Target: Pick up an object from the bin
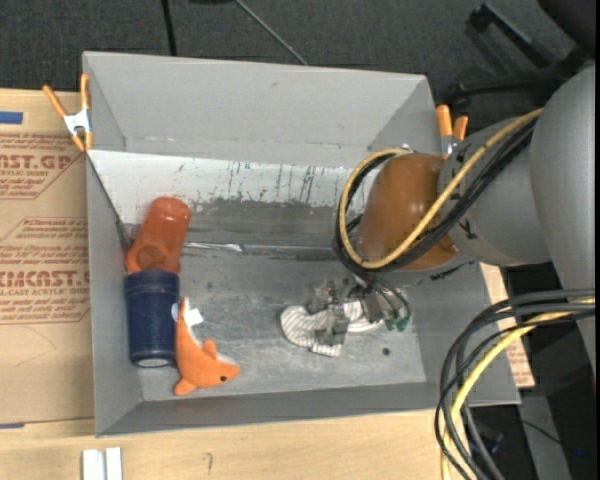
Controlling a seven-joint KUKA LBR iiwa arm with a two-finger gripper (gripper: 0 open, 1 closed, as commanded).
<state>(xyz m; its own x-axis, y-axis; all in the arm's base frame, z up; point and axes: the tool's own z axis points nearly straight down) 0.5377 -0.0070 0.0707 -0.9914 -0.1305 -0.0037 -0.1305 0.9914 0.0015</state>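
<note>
Grey arm enters from the right; its wide rounded link fills the far-right corner. At its left end sits the domed orange wrist cover, facing down. Yellow & black cables loop round the cover's left side; more hang at near right. The gripper, dark metal, is just nearer than the cover, lowered, approx. right of centre.

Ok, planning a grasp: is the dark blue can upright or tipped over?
Tipped over: the dark blue can lies on its side by the left wall of the bin, its long side facing up.
</note>
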